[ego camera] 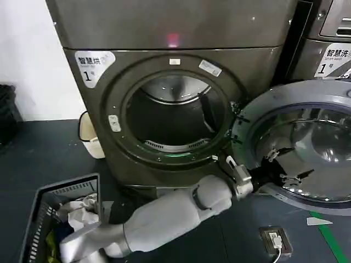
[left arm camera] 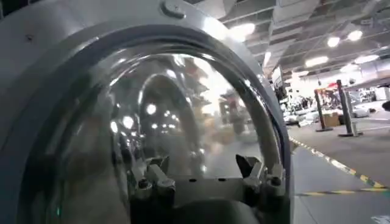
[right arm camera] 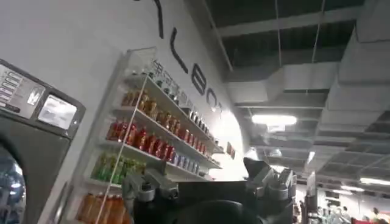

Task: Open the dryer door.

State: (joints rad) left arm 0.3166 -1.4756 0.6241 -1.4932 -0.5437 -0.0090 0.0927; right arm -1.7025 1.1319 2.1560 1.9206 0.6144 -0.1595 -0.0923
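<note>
The grey dryer [ego camera: 181,33] stands in front of me with its round drum opening [ego camera: 173,118] uncovered. Its door [ego camera: 307,90] hangs swung out to the right, the inner glass dome facing me. My left arm reaches across from the lower left. The left gripper [ego camera: 277,164] is open against the lower inner side of the door. In the left wrist view the door's rim and glass [left arm camera: 91,73] curve close above the left gripper [left arm camera: 204,167], with nothing between its fingers. The right gripper [right arm camera: 204,173] is open and empty, raised away from the dryer.
A dark laundry basket [ego camera: 60,213] with crumpled clothes sits on the floor at the lower left. A white bin [ego camera: 90,134] stands by the dryer's left side. A second machine [ego camera: 329,49] stands at the right, behind the door. A floor socket [ego camera: 276,239] and a green line [ego camera: 329,235] lie at the lower right.
</note>
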